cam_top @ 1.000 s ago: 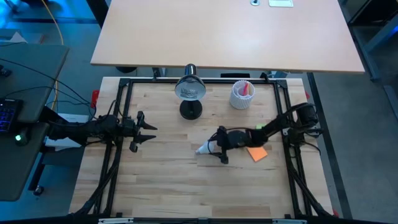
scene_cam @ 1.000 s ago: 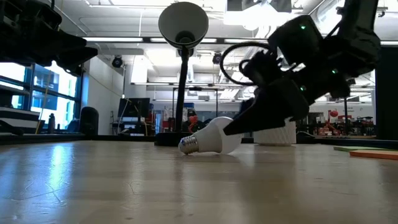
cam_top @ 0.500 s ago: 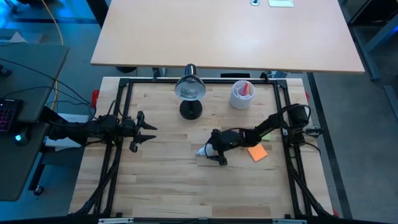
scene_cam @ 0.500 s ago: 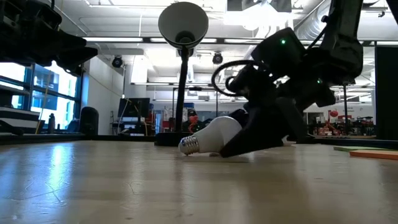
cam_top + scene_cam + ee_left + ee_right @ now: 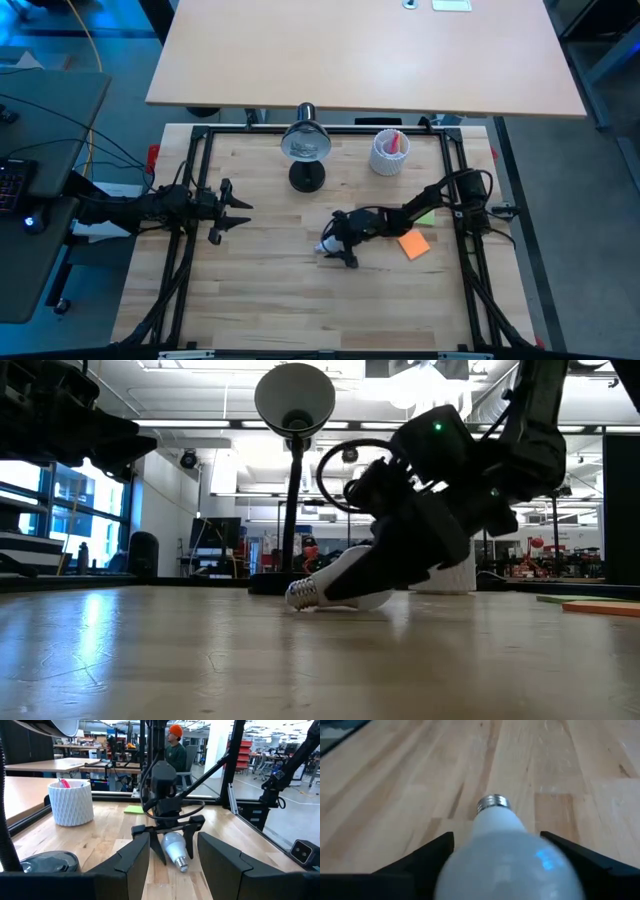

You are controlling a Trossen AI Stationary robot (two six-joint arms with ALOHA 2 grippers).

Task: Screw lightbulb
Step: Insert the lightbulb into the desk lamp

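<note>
Near the middle of the wooden tabletop point(image 5: 270, 290), slightly toward your right side, one lightbulb point(image 5: 327, 245) lies on its side, its silvery screw base pointing away from the right arm. Your right hand point(image 5: 340, 240) is low over it, its two fingers spread and standing either side of the white globe; you cannot tell from these views whether the fingers touch the glass. Your left hand point(image 5: 236, 214) hovers by the left edge of the tabletop, fingers spread, holding nothing, well apart from the bulb.

You have one black desk lamp point(image 5: 306, 150) standing at the far edge, its round shade facing the near edge, and one white ribbed cup point(image 5: 389, 152) to its right, also at the far edge. One orange square card point(image 5: 412, 245) lies flat just beside the right arm, with a green slip point(image 5: 424, 216) near it.

A black frame point(image 5: 196, 180) runs along the left, right and far edges. Bare wood lies open between the two hands and across the whole near half of the tabletop.
</note>
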